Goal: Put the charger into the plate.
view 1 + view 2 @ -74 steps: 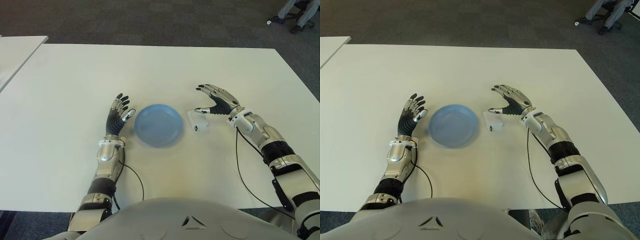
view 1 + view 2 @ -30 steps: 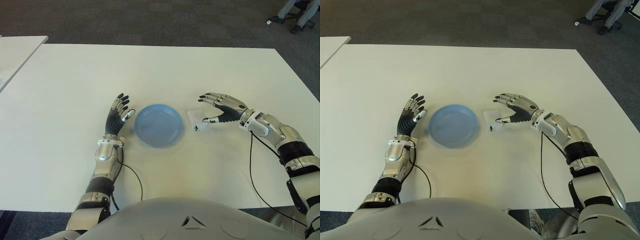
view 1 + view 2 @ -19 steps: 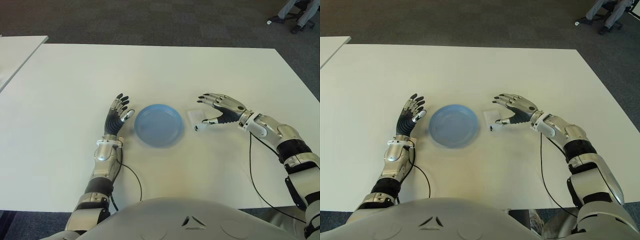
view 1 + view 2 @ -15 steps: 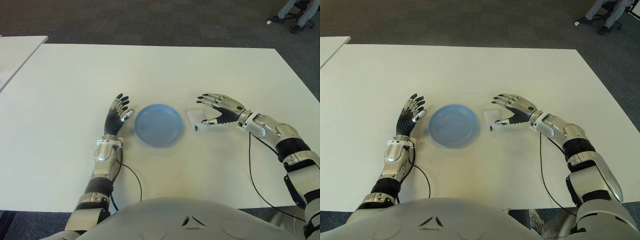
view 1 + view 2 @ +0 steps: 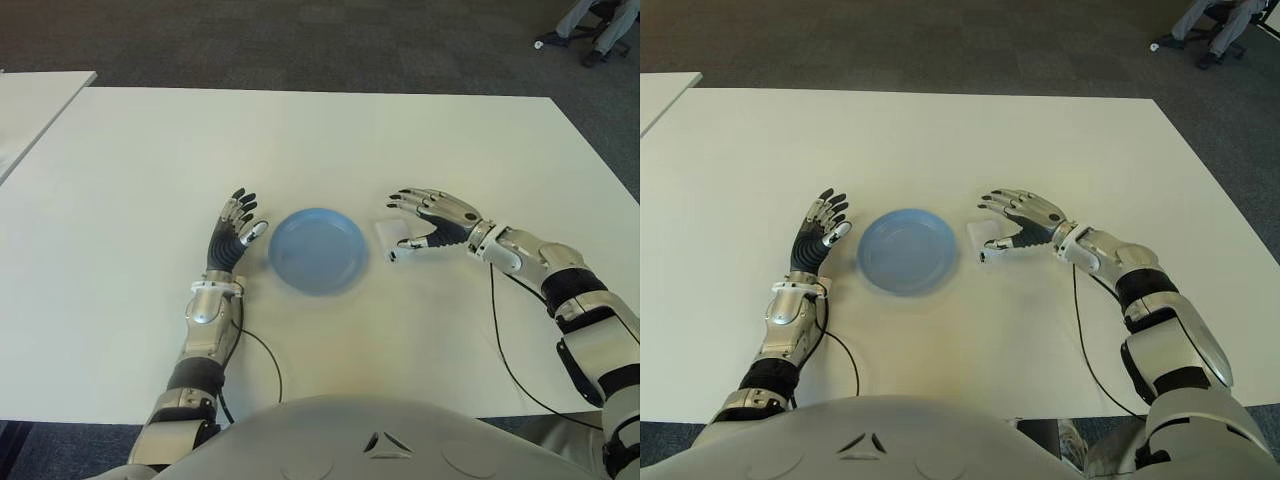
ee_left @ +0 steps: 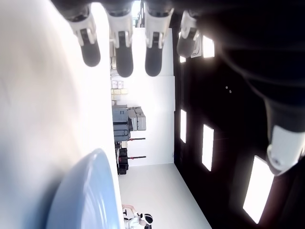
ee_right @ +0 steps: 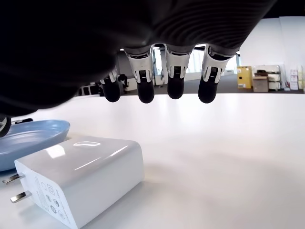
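Note:
A small white charger lies on the white table, its prongs towards me, just right of the empty blue plate. My right hand hovers palm down over the charger's right side. Its fingers are spread above the charger, and the thumb reaches to near the plug end. In the right wrist view the charger sits free under the fingertips, with the plate behind it. My left hand shows open just left of the plate, holding nothing.
A second white table stands at the far left. A person's legs and a chair are on the dark carpet at the far right. Thin cables trail from both wrists towards the table's near edge.
My right hand turned palm down and sank a little, still open over the charger. The charger, the plate and my left hand have stayed where they were.

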Robot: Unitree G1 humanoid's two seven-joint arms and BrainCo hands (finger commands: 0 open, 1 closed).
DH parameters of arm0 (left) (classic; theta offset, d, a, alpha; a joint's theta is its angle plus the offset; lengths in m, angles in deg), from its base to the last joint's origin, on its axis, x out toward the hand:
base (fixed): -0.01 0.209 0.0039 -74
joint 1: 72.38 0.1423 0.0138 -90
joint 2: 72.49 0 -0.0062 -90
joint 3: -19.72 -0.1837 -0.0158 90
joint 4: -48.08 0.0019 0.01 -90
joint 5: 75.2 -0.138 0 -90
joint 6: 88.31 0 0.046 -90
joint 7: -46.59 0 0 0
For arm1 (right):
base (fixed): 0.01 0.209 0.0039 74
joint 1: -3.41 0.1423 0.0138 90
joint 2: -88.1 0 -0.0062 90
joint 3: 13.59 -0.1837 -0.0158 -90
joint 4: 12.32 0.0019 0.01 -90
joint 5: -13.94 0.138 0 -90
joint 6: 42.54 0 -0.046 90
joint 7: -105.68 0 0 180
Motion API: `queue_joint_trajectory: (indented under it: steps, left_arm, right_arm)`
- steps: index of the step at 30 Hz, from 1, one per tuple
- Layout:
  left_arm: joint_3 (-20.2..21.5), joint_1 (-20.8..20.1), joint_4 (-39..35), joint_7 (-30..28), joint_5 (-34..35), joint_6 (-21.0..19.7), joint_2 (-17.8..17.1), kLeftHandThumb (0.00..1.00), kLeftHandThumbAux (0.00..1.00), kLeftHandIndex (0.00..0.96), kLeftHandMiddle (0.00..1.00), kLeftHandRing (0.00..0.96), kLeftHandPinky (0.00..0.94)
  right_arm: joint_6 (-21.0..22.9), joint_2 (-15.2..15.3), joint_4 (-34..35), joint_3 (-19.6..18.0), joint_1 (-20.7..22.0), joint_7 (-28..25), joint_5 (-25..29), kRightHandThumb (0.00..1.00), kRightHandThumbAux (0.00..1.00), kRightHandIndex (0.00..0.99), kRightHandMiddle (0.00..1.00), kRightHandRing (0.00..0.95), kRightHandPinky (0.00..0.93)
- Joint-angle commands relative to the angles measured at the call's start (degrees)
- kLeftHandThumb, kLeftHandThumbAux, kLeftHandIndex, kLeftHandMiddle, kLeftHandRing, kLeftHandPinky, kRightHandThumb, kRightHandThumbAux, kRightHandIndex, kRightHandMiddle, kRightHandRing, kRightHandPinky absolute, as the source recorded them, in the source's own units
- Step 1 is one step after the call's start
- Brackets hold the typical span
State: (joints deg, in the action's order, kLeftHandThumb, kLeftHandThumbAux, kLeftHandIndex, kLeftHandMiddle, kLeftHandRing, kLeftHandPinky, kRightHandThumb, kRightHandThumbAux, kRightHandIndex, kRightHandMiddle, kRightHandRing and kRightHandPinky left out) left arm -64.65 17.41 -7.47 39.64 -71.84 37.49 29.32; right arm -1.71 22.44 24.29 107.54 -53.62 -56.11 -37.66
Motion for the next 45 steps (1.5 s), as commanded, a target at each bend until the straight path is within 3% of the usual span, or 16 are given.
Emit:
queue_joint_trajectory:
  steps: [1, 20, 45]
  left_arm:
    - [-0.52, 2.94, 0.69, -0.62, -0.41, -2.13, -0.23, 0.0, 0.523, 0.053, 0.146, 0.139, 0.129]
    - [-0.98, 6.01, -4.76, -1.38, -0.17, -3.64, -0.57, 0.0, 0.501, 0.035, 0.152, 0.148, 0.133]
    - [0.2, 7.32, -6.16, -3.91, 1.33, -4.01, -2.18, 0.0, 0.486, 0.031, 0.139, 0.135, 0.126]
  right_arm:
    - [-0.07, -1.11, -1.55, 1.28, 1.33, 0.14, -0.68, 0.258, 0.153, 0.0, 0.0, 0.0, 0.0]
    - [0.35, -3.32, -5.33, 3.71, 3.62, -1.38, -1.27, 0.25, 0.155, 0.0, 0.0, 0.0, 0.0]
    - [0.85, -2.24, -8.85, 12.86, 5.01, 12.47, -10.13, 0.229, 0.155, 0.0, 0.0, 0.0, 0.0]
